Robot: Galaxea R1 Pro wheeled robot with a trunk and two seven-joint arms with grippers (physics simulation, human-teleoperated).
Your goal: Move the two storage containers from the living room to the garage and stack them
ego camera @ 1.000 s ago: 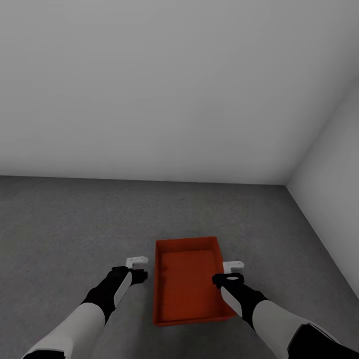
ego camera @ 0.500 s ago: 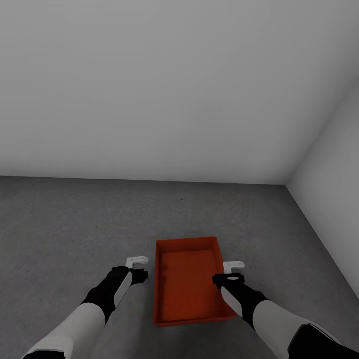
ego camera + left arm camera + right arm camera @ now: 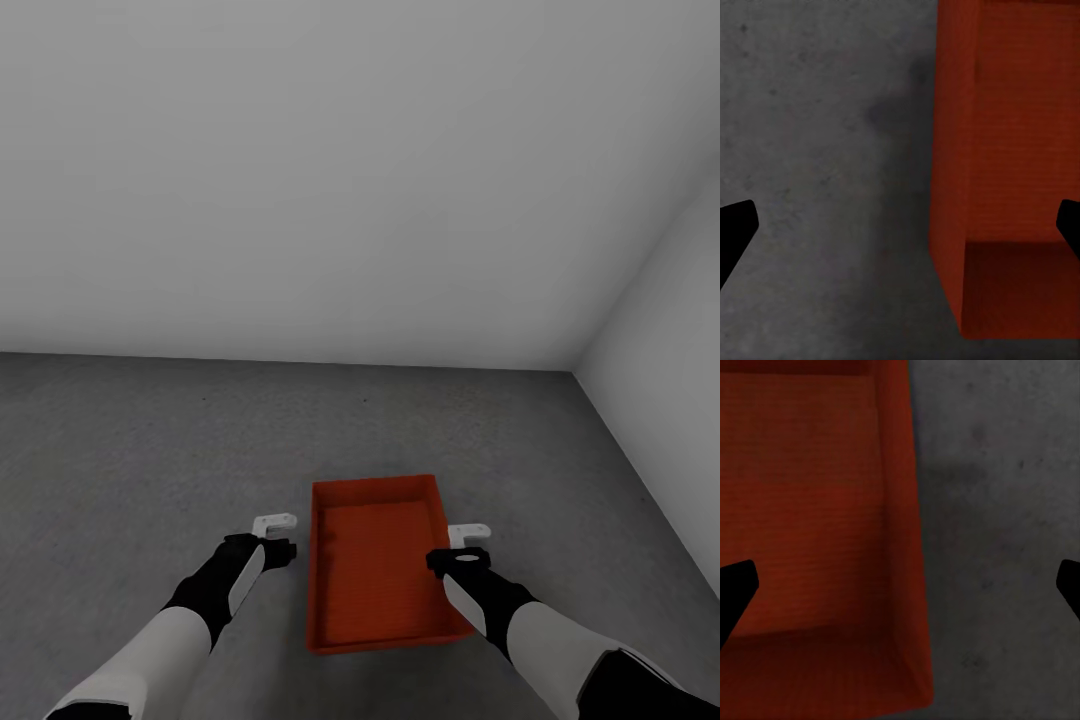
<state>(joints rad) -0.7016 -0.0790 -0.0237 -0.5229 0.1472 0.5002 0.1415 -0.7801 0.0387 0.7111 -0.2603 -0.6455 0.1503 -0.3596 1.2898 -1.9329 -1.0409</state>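
Concrete floor [image 3: 120, 450] runs to pale grey walls in the head view, and one orange-red storage container [image 3: 380, 560] sits flat on it, near the robot and a little right of centre. The left claw [image 3: 274, 537] hovers just beside the container's left wall, the right claw [image 3: 468, 542] at its right wall; whether either touches the container cannot be told.

Left wrist view: the left claw's dark fingertips [image 3: 735, 232] stand wide apart, open, with the container's [image 3: 1012, 187] wall and bare floor [image 3: 817, 150] between them.

Right wrist view: the right claw's fingertips [image 3: 735, 592] are likewise spread open, straddling the container's [image 3: 810, 510] wall, with floor [image 3: 997, 532] beside it.
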